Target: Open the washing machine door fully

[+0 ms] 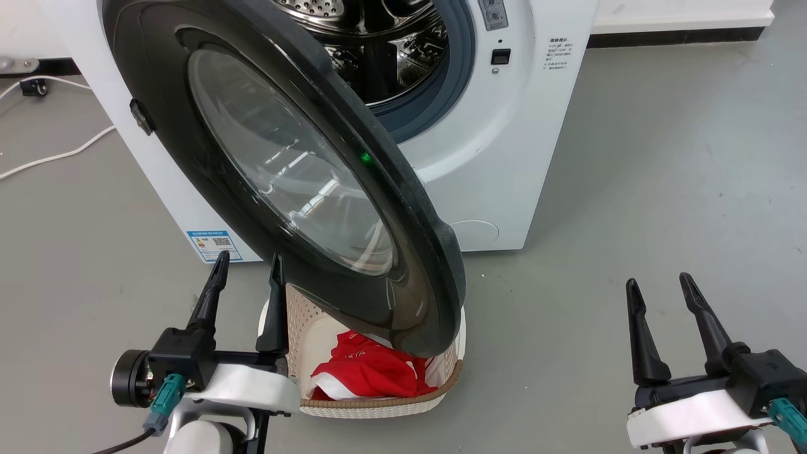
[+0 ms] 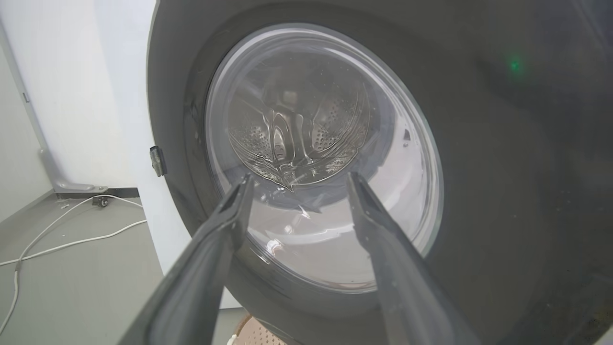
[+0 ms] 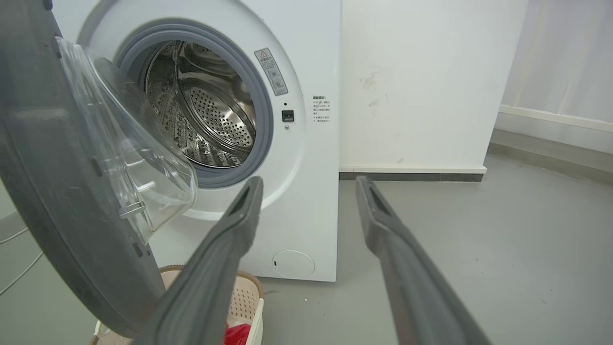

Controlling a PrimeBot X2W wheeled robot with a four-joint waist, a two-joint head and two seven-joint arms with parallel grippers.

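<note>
The washing machine door [image 1: 277, 170] is a big round black ring with a clear bulging window, swung well out from the white washing machine [image 1: 517, 126] toward me. It leaves the steel drum mouth [image 1: 378, 44] uncovered. My left gripper [image 1: 248, 267] stands open just in front of the door's lower left rim, holding nothing. In the left wrist view the door [image 2: 503, 167] sits close ahead and my left gripper [image 2: 298, 181] points at its glass. My right gripper [image 1: 659, 285] is open at the lower right, far from the door. From the right wrist, the door's inner side [image 3: 62, 182] and drum [image 3: 206, 105] show beyond my right gripper [image 3: 310, 184].
A beige laundry basket [image 1: 378, 403] with red clothing [image 1: 365, 372] sits on the floor right under the door's lower edge. White cables [image 1: 57, 151] lie on the grey floor to the left of the machine. A white wall [image 3: 421, 81] stands to the machine's right.
</note>
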